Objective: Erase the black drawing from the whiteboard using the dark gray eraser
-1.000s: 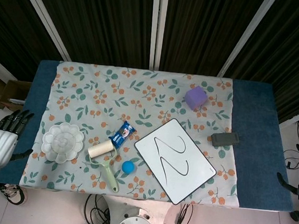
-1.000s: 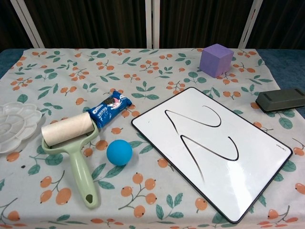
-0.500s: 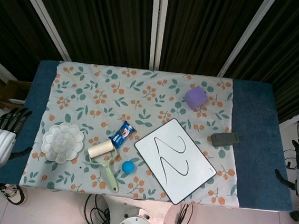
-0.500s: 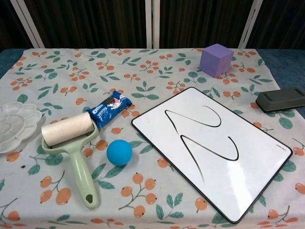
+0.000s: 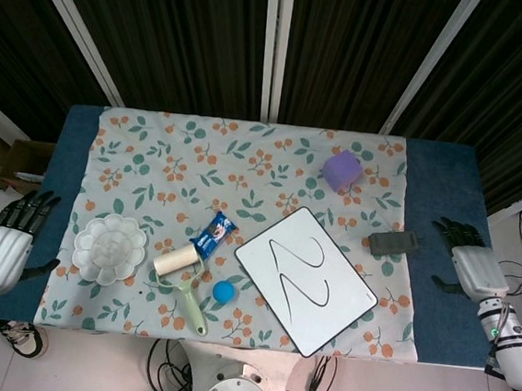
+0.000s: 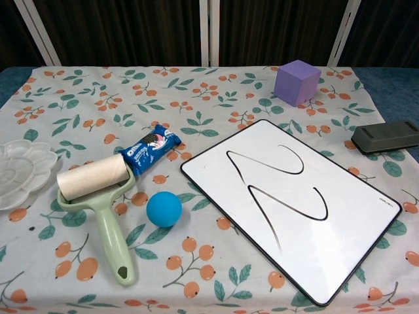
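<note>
The right hand [image 5: 473,264] hangs over the blue table edge at the right, fingers spread and pointing toward the far side, holding nothing; it sits just right of the dark gray eraser [image 5: 393,242] without touching it. The left hand [image 5: 5,243] hovers off the table's left edge, fingers apart and likewise holding nothing, well apart from everything on the cloth. Only the head view shows the hands. The chest view gives a closer look at the whiteboard [image 6: 291,208], which lies flat and turned at an angle, with the black drawing [image 6: 278,185], a looping line, unwiped on it. The eraser lies beyond the board's right corner, seemingly half on the floral cloth, though the cloth's edge is hard to trace there.
</note>
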